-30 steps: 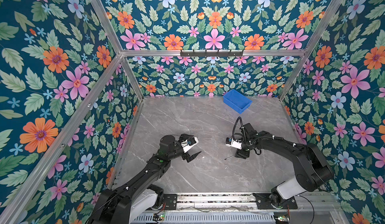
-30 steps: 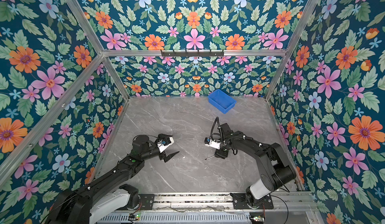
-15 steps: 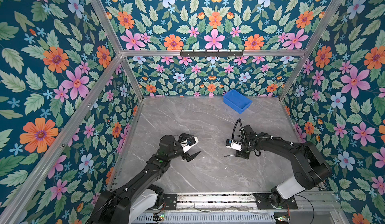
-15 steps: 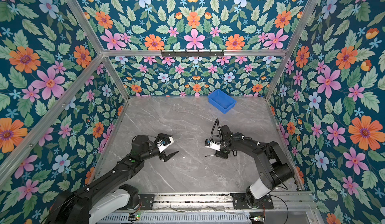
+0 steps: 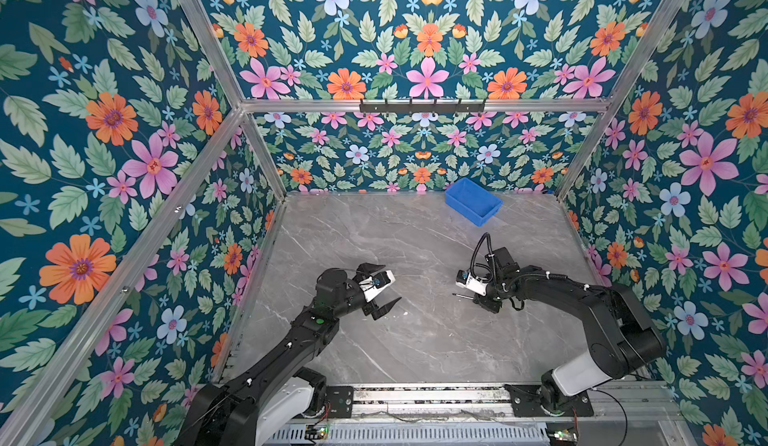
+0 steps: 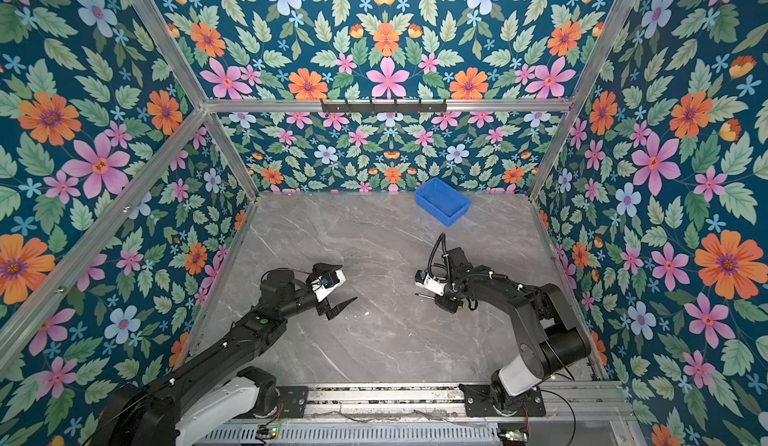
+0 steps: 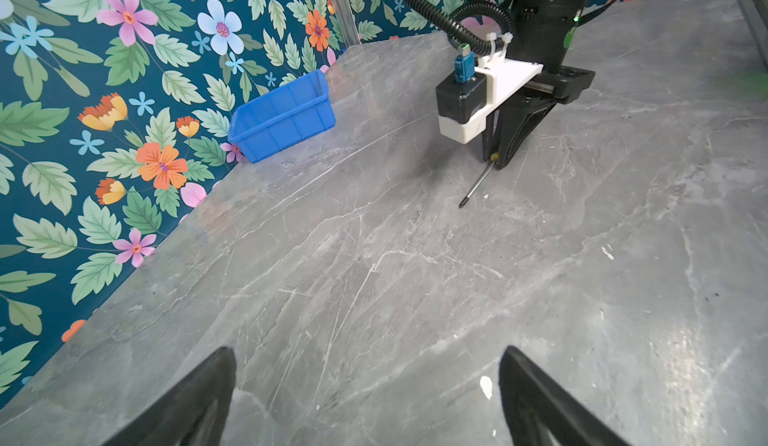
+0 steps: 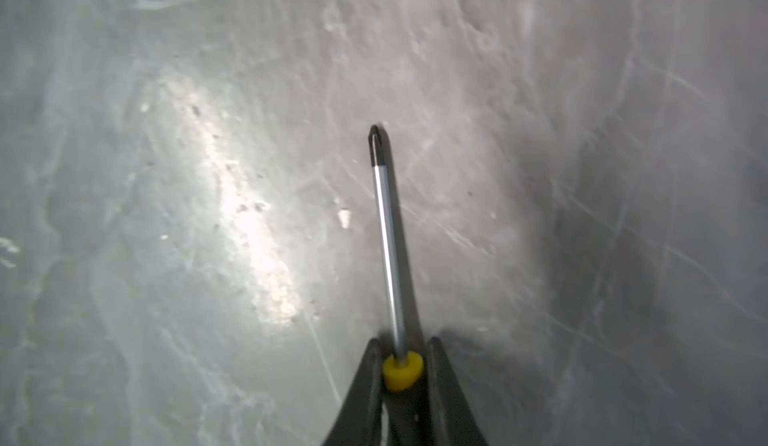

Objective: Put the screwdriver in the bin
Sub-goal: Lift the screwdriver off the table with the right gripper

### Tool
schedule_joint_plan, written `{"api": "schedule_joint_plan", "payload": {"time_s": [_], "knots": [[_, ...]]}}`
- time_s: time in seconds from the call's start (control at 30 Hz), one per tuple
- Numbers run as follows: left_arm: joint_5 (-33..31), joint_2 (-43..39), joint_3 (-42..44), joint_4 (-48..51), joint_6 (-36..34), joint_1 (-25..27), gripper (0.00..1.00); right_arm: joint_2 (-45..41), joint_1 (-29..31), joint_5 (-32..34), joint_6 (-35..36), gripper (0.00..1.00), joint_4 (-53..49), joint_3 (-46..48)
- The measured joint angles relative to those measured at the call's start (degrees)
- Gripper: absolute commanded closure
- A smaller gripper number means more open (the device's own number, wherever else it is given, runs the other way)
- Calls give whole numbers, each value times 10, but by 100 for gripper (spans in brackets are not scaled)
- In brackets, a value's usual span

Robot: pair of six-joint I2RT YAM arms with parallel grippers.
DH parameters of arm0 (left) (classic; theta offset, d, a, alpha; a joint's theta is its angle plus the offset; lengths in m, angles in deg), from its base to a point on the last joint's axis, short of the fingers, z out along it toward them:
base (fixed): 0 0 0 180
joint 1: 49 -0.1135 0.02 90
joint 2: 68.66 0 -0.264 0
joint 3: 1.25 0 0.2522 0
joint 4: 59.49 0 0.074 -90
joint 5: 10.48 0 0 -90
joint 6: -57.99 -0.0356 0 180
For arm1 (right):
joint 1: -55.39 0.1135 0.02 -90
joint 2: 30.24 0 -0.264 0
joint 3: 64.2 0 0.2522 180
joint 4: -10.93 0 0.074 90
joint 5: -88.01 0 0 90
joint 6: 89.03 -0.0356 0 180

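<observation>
My right gripper (image 8: pixel 402 352) is shut on the screwdriver (image 8: pixel 388 248). The yellow collar sits pinched between the black fingers. The thin silver shaft sticks out ahead, its dark tip at or just above the grey tabletop. In both top views only the shaft of the screwdriver (image 5: pixel 461 296) (image 6: pixel 424 296) shows, left of the right gripper (image 5: pixel 484 298) (image 6: pixel 446 300). The handle is hidden. The blue bin (image 5: pixel 473 203) (image 6: pixel 442 201) (image 7: pixel 282 118) stands empty at the back wall, well beyond the right gripper. My left gripper (image 5: pixel 390 283) (image 6: pixel 348 283) (image 7: pixel 368 350) is open and empty, left of the middle, facing the screwdriver (image 7: pixel 478 184).
Floral walls with aluminium posts (image 5: pixel 266 161) close in the grey marble tabletop (image 5: pixel 415 340) on three sides. A black hook bar (image 5: pixel 422 105) hangs on the back wall. The arms' metal base rail (image 5: pixel 415 394) runs along the front edge.
The right gripper has turned with the screwdriver, and the shaft now points left instead of left and toward the front. The left arm has not moved.
</observation>
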Motion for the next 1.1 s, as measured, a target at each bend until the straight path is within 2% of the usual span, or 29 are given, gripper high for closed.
{"api": "schedule_joint_plan", "payload": {"time_s": [0.07, 0.37, 0.57, 1.1], "knots": [[-2, 0, 0, 0, 4, 0, 0, -1, -8, 3, -14, 85, 6, 1], [-11, -1, -1, -1, 8, 0, 0, -32, -10, 29, -31, 66, 17, 22], [-13, 5, -1, -6, 8, 0, 0, -63, -10, 34, -36, 69, 26, 49], [-17, 12, -3, -31, 21, 5, 0, -11, -15, 34, -35, 76, 37, 18]]}}
